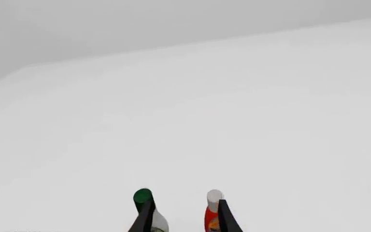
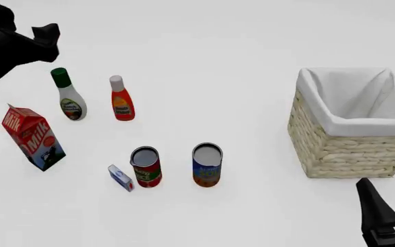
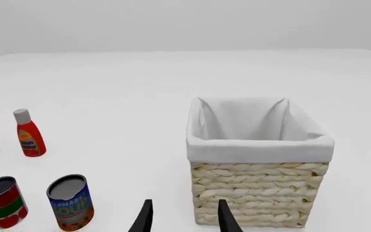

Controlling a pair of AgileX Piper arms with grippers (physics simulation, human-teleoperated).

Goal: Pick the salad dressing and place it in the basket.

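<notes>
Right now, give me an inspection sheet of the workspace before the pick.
Surface: plain white table.
Job's things: salad dressing upright at far left, ungrasped; basket at right, nothing seen inside.
Clutter: red bottle beside the dressing; milk carton; small box; red can; blue can.
Grippers: left gripper open, both bottle caps beyond its fingers; right gripper open, near the basket.
Cables: nothing seen.
Surroundings: bare grey backdrop.
</notes>
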